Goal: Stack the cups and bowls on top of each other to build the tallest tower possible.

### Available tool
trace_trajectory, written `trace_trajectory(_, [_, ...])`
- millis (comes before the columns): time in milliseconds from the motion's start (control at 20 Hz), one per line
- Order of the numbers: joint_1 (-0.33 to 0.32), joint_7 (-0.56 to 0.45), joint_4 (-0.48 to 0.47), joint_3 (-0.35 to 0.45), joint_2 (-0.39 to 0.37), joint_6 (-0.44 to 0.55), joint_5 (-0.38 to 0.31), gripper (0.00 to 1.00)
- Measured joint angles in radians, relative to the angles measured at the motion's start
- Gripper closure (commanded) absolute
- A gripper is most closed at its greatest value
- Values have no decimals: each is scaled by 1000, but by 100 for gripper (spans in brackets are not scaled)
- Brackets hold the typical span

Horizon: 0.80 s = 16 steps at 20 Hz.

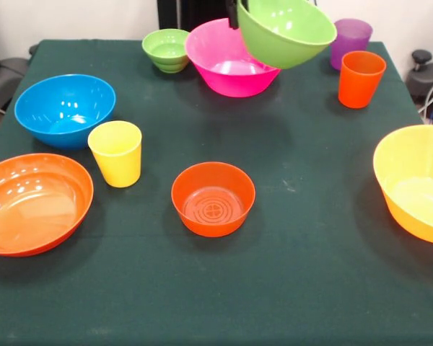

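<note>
**Green bowl in the air, no tower on the table yet**

The gripper barely shows at the top edge, a dark tip at the near-left rim of the medium green bowl. That bowl hangs tilted and well clear of the cloth, so the jaws look clamped on its rim, though the pinch itself is hard to make out.

This looks like the carry stage: one bowl lifted, nothing stacked. Every other piece sits alone on the dark green table.

The likely landing spot is the small red-orange bowl, open side up near the middle with bare cloth all round. The move calls for bringing the green bowl toward the camera, levelling it and lowering it centred, since it is the wider of the two and could rock or slide off.

Just under and behind the lifted bowl is the big pink bowl, the closest thing to clip on the way. The small ribbed green bowl stands beside it. The purple cup and orange cup stand off to the right. The yellow cup stands left of the red-orange bowl, near the blue bowl. The shallow orange bowl and the large yellow-orange bowl hold the near corners.
</note>
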Motion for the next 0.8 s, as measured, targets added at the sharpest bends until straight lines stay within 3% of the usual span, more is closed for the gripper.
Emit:
trace_trajectory(300, [2,0,20,2,-29,0,0,100])
trace_trajectory(450, [-43,0,73,34,-101,0,25,100])
trace_trajectory(600, [-109,0,148,90,-216,1,110,100])
trace_trajectory(800, [-97,0,158,81,-269,2,122,100])
